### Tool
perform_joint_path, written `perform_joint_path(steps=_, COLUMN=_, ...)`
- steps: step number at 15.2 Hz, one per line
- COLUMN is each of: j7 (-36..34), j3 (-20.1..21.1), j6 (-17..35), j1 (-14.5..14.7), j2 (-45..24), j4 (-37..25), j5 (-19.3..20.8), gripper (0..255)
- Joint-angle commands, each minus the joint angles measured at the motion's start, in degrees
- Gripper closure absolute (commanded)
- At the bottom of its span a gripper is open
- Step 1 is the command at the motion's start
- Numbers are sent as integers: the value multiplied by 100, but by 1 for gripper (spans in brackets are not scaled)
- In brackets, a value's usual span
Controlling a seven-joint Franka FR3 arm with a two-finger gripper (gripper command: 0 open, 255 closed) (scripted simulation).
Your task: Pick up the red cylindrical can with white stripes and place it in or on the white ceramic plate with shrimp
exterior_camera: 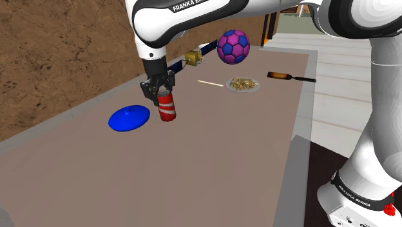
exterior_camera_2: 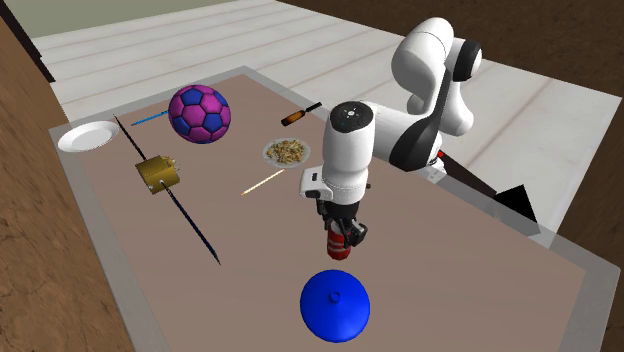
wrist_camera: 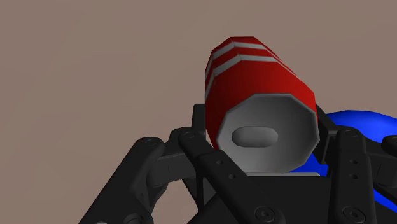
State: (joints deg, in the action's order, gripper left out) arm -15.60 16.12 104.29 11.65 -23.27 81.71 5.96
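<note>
Pincer [exterior_camera: 160, 90] was clamped on the red can [exterior_camera: 167, 108], axis near-upright; the food-laden plate [exterior_camera: 256, 86] lay well apart, toward the shoulder view's upper right.

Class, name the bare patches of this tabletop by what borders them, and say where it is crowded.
Widest bare patch: the table stretch from the blue disc and the red can in the gripper to the stand's end. A smaller gap lies between can and food plate. Crowded: the far end, with ball, brown-handled tool, brass object, empty white plate.
</note>
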Motion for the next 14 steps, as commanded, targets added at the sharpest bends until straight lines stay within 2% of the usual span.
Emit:
perform_joint_path(steps=1, j7=0, j3=-1, j6=-1, j1=-1, j2=-1, j4=0, j5=1, gripper=255)
perform_joint_path(steps=8, j7=0, j3=-1, j6=1, j1=-1, j2=-1, j4=2, j5=1, gripper=255)
perform_joint_path(steps=14, j7=11, j3=9, j6=-461, j1=28, j2=-1, j4=-462, j5=-5, gripper=255)
